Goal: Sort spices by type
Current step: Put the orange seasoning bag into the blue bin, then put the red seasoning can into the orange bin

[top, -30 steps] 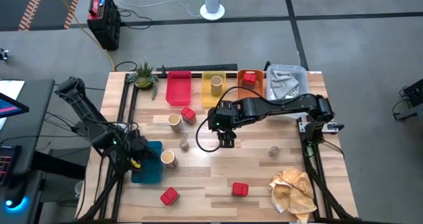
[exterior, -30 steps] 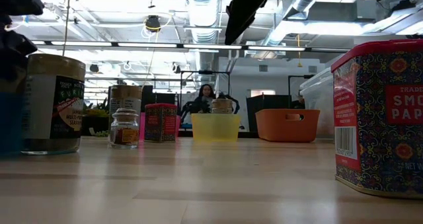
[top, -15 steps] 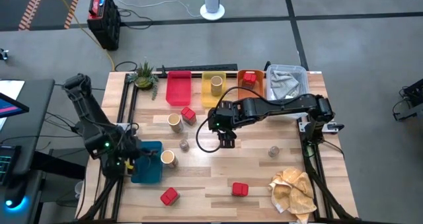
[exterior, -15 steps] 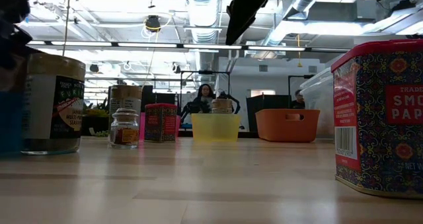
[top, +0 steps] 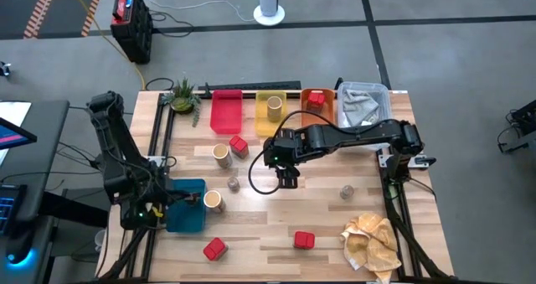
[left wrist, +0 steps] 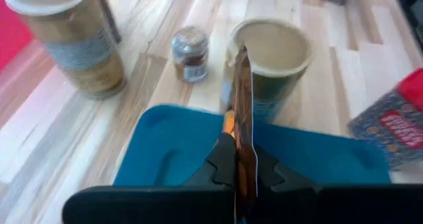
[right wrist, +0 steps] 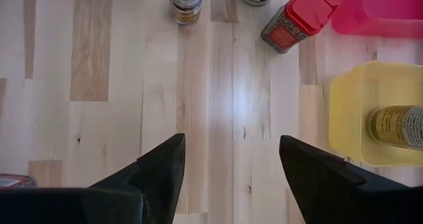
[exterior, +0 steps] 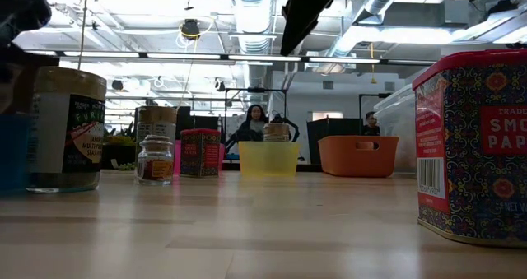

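Observation:
The spices stand scattered on the wooden table: tan cylinders (top: 213, 200) (top: 221, 154), red tins (top: 239, 146) (top: 215, 249) (top: 304, 240) and small glass jars (top: 233, 183) (top: 347, 192). One more cylinder (top: 273, 108) stands in the yellow tray and one more tin (top: 315, 100) in the orange tray. My left gripper (left wrist: 240, 55) is shut and reaches over the blue tray (left wrist: 172, 151) toward the nearest cylinder (left wrist: 271, 59). My right gripper (right wrist: 231, 158) hangs open above bare table at the middle (top: 287, 179). My left gripper's shut fingertips (left wrist: 242, 72) hold a thin brown packet over the blue tray, coming slanting down from the table's left. The cylinder stands upright on the table.
A red tray (top: 226, 112) lies at the back beside the yellow (top: 261, 116) and orange (top: 327, 110) ones. A clear bin with grey cloth (top: 363, 104) stands at the back right. A beige cloth (top: 371, 242) lies front right and a small plant (top: 182, 95) back left. People show beyond the table (exterior: 255, 118).
My left arm has turned, so that its shut gripper now points across the blue tray toward the tan cylinder. The cylinder has stayed where it was.

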Motion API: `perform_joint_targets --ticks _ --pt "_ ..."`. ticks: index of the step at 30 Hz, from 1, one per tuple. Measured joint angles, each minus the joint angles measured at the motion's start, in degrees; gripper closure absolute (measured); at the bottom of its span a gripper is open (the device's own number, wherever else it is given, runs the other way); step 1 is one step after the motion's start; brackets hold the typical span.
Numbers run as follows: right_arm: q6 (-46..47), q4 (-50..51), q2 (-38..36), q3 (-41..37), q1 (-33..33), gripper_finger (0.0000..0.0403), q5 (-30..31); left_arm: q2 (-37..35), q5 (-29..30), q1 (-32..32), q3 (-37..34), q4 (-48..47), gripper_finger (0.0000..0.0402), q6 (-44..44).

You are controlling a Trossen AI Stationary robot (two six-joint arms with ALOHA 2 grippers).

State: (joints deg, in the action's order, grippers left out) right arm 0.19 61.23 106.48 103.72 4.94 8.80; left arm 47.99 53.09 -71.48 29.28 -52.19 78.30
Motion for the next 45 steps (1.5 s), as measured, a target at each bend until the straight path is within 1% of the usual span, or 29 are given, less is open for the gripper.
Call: perform_joint_targets --ticks 4,8,12,14,18,25,30,32,36,40,42,45 --pt "-0.03 0.00 0.00 0.00 -0.01 0.0127 0.00 0.00 2.38 -0.70 -1.73 1.30 0.0401 2.35" --pt "0.21 0.01 0.00 0.00 -0.04 0.0127 0.00 0.00 2.32 -0.72 -2.47 1.96 0.0401 3.08" --pt "0.26 0.02 0.00 0.00 0.25 0.0127 0.00 0.00 1.44 -0.72 -3.25 1.96 0.0400 7.03" --pt "0.60 0.00 0.00 0.00 0.29 0.0127 0.00 0.00 1.29 -0.68 -3.41 1.88 0.0391 8.33" --pt "1.30 0.00 0.00 0.00 0.29 0.0127 -0.02 -0.02 1.01 -0.66 -3.41 1.98 0.0359 8.55" --pt "1.52 -0.18 0.00 0.00 0.28 0.0127 -0.02 -0.17 -0.71 -0.64 -3.29 1.05 0.0290 8.12" --pt "1.50 -0.84 0.00 0.00 0.16 0.0127 -0.02 -0.17 -1.29 0.28 1.15 -6.68 0.0251 8.25" --pt "1.50 -0.87 0.00 0.00 0.16 0.0127 -0.02 -0.17 -1.99 0.82 4.18 -9.29 0.0240 6.28" --pt "1.72 -1.13 0.00 0.00 0.16 0.0127 -0.02 -0.17 -3.78 2.18 11.85 -11.56 0.0232 -3.67" --pt "1.74 -1.81 0.00 0.00 0.16 0.0127 -0.02 -0.14 -3.21 4.27 19.16 -10.20 0.0231 -13.41" --pt "1.78 -1.84 0.00 0.00 0.16 0.0127 -0.02 -0.07 -2.90 5.79 21.36 -6.86 0.0231 -18.43" --pt "2.34 -1.68 0.00 0.00 0.16 0.0127 0.00 0.61 -2.86 8.53 21.94 3.55 0.0231 -28.96"
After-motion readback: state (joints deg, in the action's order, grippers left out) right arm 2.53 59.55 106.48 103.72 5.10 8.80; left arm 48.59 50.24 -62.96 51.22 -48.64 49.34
